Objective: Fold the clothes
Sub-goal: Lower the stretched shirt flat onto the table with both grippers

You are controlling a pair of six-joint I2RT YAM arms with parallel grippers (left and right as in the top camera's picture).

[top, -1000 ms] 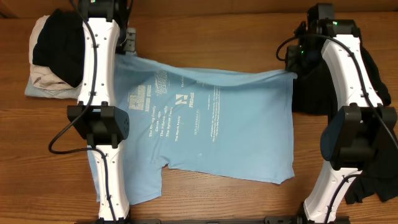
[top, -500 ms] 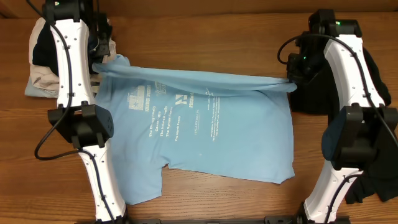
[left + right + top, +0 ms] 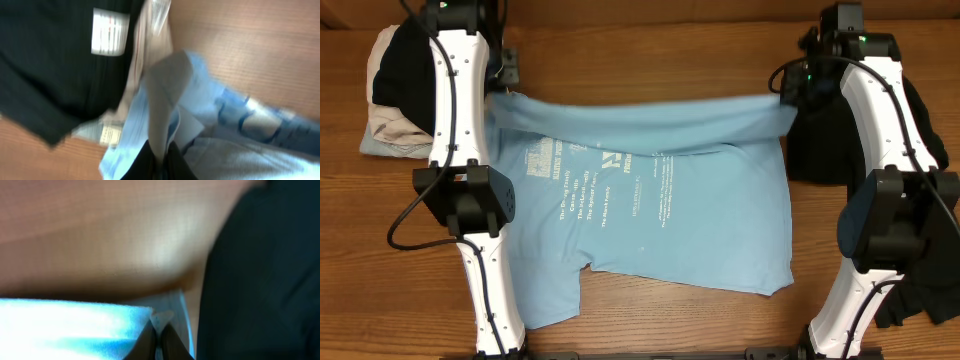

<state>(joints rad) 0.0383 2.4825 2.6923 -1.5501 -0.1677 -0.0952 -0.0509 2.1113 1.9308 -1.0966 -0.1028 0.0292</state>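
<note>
The light blue T-shirt [image 3: 650, 210] lies spread on the wooden table, white print facing up. Its far edge is lifted and stretched in a band between both grippers. My left gripper [image 3: 501, 88] is shut on the far left corner; in the left wrist view its gripper [image 3: 161, 161] pinches a pale fold of the shirt [image 3: 165, 95]. My right gripper [image 3: 789, 108] is shut on the far right corner, and the right wrist view shows its gripper [image 3: 156, 339] nipping the shirt's hem [image 3: 75, 325]. A loose black garment [image 3: 818, 145] lies under the right arm.
A stack of folded black and beige pieces [image 3: 395, 95] sits at the far left, close beside the left gripper; its black top piece with a white label [image 3: 107, 31] fills the upper left of the left wrist view. More black cloth [image 3: 925, 290] lies at the right edge.
The left arm swung left, then came partway back right with the shirt corner. The far edge has been raised and now hangs as a wider, tauter band between the two grippers.
</note>
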